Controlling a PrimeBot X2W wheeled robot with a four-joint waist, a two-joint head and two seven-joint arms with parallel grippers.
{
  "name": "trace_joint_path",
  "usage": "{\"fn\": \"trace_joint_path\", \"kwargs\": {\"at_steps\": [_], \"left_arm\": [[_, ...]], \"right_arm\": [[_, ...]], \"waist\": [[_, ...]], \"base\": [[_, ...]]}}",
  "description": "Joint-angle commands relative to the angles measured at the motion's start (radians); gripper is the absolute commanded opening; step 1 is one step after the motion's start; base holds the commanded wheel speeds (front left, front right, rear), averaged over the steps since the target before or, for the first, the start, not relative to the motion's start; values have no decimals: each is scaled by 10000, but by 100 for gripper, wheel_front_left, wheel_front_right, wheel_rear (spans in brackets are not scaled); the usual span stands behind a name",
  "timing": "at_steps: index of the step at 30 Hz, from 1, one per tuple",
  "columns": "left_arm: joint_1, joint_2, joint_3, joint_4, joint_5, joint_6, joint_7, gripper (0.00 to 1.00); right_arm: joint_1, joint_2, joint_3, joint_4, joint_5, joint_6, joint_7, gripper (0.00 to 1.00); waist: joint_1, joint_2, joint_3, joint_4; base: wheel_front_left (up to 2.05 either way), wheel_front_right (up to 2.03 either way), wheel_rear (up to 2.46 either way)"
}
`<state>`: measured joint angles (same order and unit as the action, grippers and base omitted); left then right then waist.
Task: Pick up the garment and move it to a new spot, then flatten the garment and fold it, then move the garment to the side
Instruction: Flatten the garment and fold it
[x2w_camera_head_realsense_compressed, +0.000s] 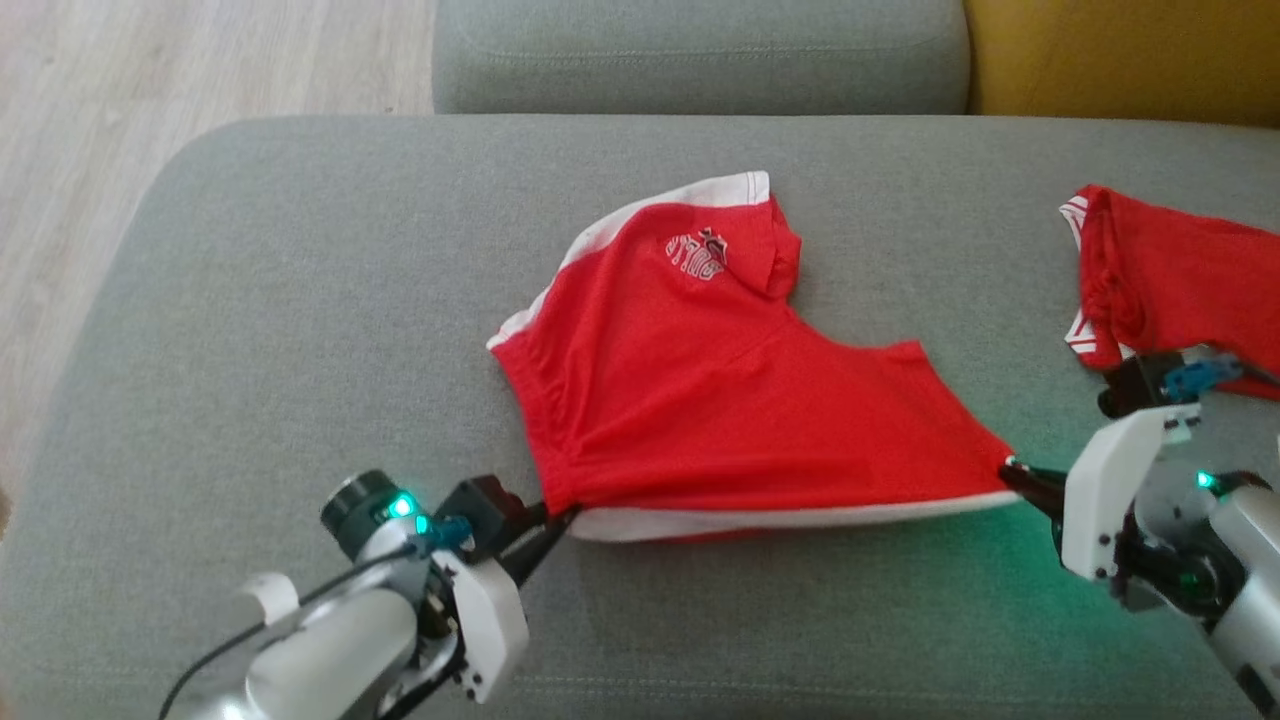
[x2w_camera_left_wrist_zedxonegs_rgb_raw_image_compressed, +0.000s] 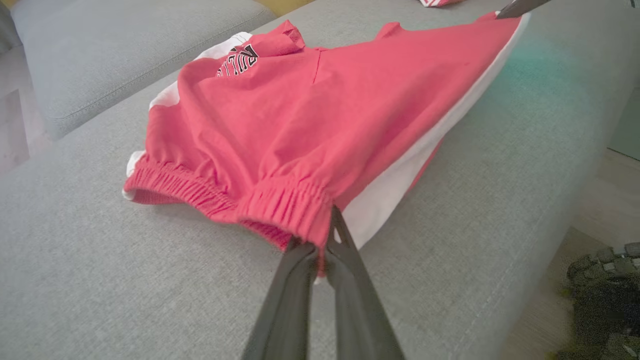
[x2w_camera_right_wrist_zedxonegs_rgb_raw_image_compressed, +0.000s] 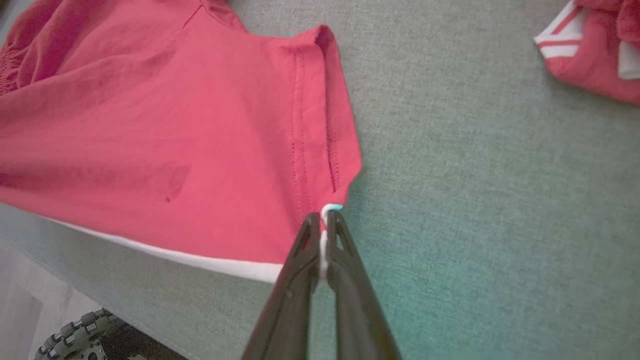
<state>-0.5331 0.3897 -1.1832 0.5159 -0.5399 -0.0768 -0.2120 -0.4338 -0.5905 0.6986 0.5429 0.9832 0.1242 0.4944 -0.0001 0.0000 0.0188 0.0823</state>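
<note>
The red shorts (x2w_camera_head_realsense_compressed: 700, 390) lie across the middle of the cushion (x2w_camera_head_realsense_compressed: 300, 300). The left gripper (x2w_camera_head_realsense_compressed: 558, 517) pinches their waistband corner, and the right gripper (x2w_camera_head_realsense_compressed: 1012, 470) pinches their hem corner.

My left gripper (x2w_camera_head_realsense_compressed: 558, 520) sits low on my left. Its left arm (x2w_camera_head_realsense_compressed: 330, 640) comes up from the bottom edge. Its two dark fingers (x2w_camera_left_wrist_zedxonegs_rgb_raw_image_compressed: 350, 300) are pinched tight on one corner of the garment (x2w_camera_head_realsense_compressed: 720, 400). My right gripper (x2w_camera_head_realsense_compressed: 1012, 470) sits low on my right and points across at the left one. It is pinched tight on the other corner. The two grippers are well apart.
</note>
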Motion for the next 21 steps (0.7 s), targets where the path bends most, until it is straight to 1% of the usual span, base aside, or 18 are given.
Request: {"fn": "trace_joint_path", "kwargs": {"at_steps": [1, 7, 12, 13, 14, 15, 16, 17, 21], "left_arm": [[-234, 339, 291, -336, -76, 139, 31, 0], [68, 458, 155, -797, -126, 280, 207, 0], [236, 516, 85, -1048, -182, 387, 294, 0], [267, 526, 72, -1078, -189, 408, 298, 0], [297, 538, 60, -1105, -195, 428, 299, 0], [325, 547, 47, -1130, -201, 446, 299, 19], [355, 550, 32, -1156, -210, 458, 300, 45], [414, 552, -5, -1208, -215, 486, 297, 100], [507, 576, -61, -1289, -241, 519, 297, 100]], "right_arm": [[60, -429, -80, -349, 69, 65, 40, 0], [429, -536, -298, -716, 88, 65, 125, 0], [794, -474, -649, -957, 161, 65, 122, 1], [850, -437, -771, -996, 189, 65, 45, 57], [910, -384, -902, -1013, 256, 65, 12, 100], [959, -342, -1017, -1055, 299, 65, -29, 100], [1011, -310, -1123, -1099, 339, 65, -57, 100], [1128, -275, -1358, -1130, 419, 65, -70, 100], [1312, -363, -1800, -1156, 238, 65, -166, 100]], "waist": [[1, 0, -59, -20], [1, 0, -123, -54], [1, 0, -122, -44], [1, 0, -126, -41], [1, 0, -126, -39], [1, 0, -123, -34], [1, 0, -126, -28], [1, 0, -152, -11], [1, 0, -203, 34]], "base": [[0, 0, 0], [0, 0, 0], [0, 0, 0], [0, 0, 0], [0, 0, 0], [0, 0, 0], [0, 0, 0], [0, 0, 0], [0, 0, 0]]}}
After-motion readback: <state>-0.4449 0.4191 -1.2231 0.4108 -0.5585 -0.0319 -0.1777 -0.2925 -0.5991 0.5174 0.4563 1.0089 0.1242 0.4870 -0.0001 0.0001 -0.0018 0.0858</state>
